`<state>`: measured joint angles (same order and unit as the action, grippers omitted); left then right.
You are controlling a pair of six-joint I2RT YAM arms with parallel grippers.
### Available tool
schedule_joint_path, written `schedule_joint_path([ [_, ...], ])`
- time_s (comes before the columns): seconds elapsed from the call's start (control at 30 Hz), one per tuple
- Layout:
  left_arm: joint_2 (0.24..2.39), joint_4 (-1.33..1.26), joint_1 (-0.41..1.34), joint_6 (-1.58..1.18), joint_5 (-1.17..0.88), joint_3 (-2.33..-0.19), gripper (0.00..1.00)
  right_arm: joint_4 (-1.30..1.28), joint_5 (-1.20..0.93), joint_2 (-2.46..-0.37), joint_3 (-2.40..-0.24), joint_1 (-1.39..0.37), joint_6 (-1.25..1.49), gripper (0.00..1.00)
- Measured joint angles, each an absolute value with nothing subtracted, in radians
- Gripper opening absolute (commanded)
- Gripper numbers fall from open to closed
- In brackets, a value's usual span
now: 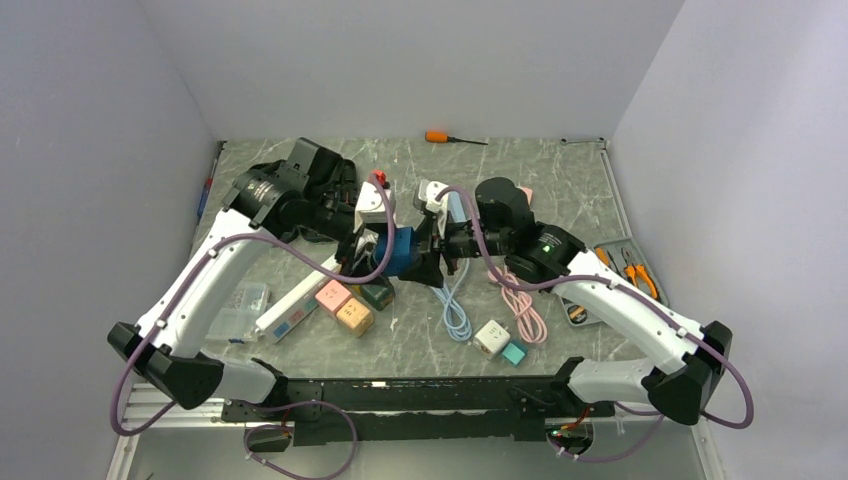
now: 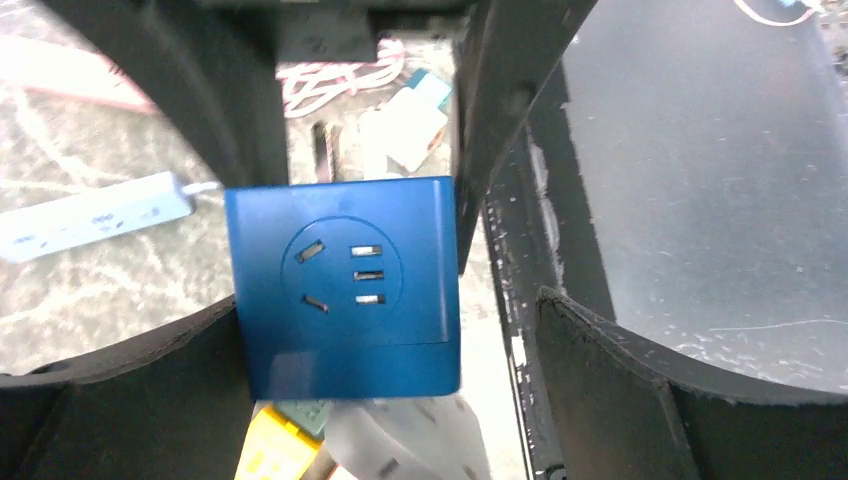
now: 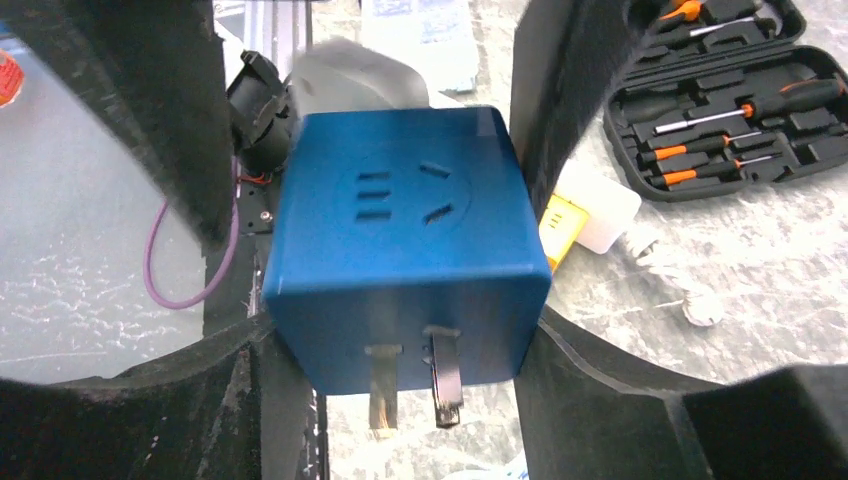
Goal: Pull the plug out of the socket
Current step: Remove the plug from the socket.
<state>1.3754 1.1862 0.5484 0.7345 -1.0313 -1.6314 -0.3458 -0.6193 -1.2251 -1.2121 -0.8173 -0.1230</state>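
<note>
A blue cube socket point(image 1: 401, 250) hangs above the table's middle. My right gripper point(image 1: 432, 256) is shut on its sides. In the right wrist view the cube point(image 3: 405, 240) sits between my fingers point(image 3: 250, 390) with two metal prongs pointing down. My left gripper point(image 1: 366, 254) is at the cube's left. In the left wrist view its fingers point(image 2: 620, 400) stand wide apart, and the cube's point(image 2: 345, 285) upper socket face is bare. A blurred white plug point(image 2: 400, 440) shows just below the cube, touching no finger that I can see. It also shows behind the cube in the right wrist view point(image 3: 355, 80).
Below the cube lie a white power strip point(image 1: 293, 306), pink point(image 1: 332, 295) and yellow point(image 1: 354, 317) cube sockets, a light blue cable point(image 1: 455, 305), a pink cable point(image 1: 527, 312) and a white adapter point(image 1: 491, 336). A tool case point(image 1: 625, 272) sits right, an orange screwdriver point(image 1: 445, 137) at the back.
</note>
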Motion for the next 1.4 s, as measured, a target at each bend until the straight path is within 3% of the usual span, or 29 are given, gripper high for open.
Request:
schedule_joint_path([
  [0.3,1.282,1.194,0.502,0.763,-0.861,-1.599,1.0,-0.358,-0.602,-1.164,-1.205,-0.807,-0.123,0.0],
  [0.9,1.27,1.103,0.463,0.719,-0.895,-1.443,0.97,-0.284,-0.604,-1.12,-1.147,-0.807,-0.087,0.0],
  [1.0,1.267,1.052,0.448,0.686,-0.914,-1.424,0.88,-0.242,-0.607,-1.102,-1.121,-0.805,-0.07,0.0],
  [1.17,1.268,1.009,0.446,0.656,-0.97,-1.423,0.58,-0.175,-0.611,-1.093,-1.081,-0.801,-0.041,0.0],
  [1.27,1.273,1.007,0.447,0.647,-1.007,-1.425,0.48,-0.159,-0.612,-1.093,-1.067,-0.802,-0.029,0.0],
  [1.4,1.287,1.015,0.446,0.656,-1.034,-1.425,0.21,-0.144,-0.612,-1.089,-1.048,-0.802,-0.021,0.0],
])
